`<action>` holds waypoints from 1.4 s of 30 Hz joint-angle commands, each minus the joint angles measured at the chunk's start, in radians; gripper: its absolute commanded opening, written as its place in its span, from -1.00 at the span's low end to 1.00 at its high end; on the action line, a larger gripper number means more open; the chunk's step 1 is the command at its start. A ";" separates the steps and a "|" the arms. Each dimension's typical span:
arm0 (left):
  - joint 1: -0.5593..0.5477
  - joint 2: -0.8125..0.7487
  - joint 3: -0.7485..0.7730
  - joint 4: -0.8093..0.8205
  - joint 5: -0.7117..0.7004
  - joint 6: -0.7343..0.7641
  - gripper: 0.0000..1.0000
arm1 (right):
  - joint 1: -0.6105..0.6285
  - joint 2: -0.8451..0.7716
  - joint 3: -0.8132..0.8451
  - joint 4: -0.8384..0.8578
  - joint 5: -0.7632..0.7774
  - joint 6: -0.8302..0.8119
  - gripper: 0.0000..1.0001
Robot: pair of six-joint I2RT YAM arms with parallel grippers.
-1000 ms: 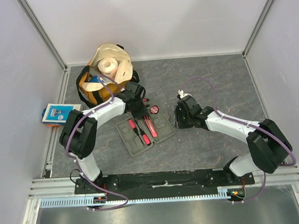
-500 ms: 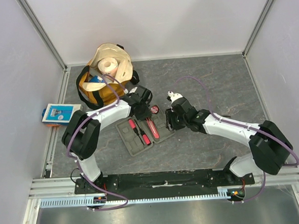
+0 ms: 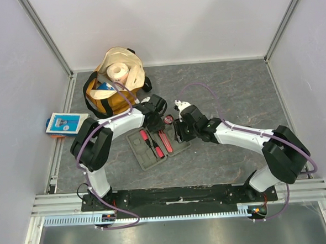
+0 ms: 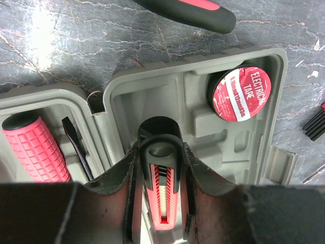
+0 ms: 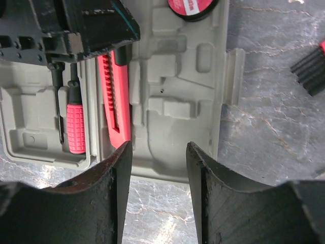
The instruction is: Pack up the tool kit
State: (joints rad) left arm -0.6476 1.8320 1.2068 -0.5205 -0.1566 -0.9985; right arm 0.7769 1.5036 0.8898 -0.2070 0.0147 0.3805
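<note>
The grey tool case (image 3: 146, 156) lies open on the table, also seen in the left wrist view (image 4: 203, 127) and the right wrist view (image 5: 172, 132). My left gripper (image 4: 160, 150) is shut on a red-and-black utility knife (image 4: 163, 198), which lies in a slot of the case (image 5: 114, 96). A red-handled screwdriver (image 5: 76, 127) sits in the other half. A red electrical tape roll (image 4: 238, 94) sits in a corner recess. My right gripper (image 5: 157, 150) is open and empty, above the case's near edge (image 3: 177, 135).
A red-and-black tool handle (image 4: 193, 10) and a black ribbed bit holder (image 5: 310, 71) lie loose on the table beside the case. The tan-and-yellow bag with a paper roll (image 3: 116, 83) stands behind. A blue-and-white packet (image 3: 63, 123) lies at the left wall.
My right arm has swung left, bringing its open gripper over the case. My left gripper has lowered a little over the case with the knife.
</note>
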 commanded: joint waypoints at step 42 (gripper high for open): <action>0.005 -0.091 0.017 -0.042 -0.057 0.103 -0.39 | 0.062 0.233 0.081 0.239 -0.173 -0.034 -0.49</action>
State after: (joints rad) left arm -0.6456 1.7298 1.2362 -0.5999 -0.2066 -0.9581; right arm 0.8268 1.7103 0.9207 0.0177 -0.1608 0.3656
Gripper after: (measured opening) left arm 0.328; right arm 0.270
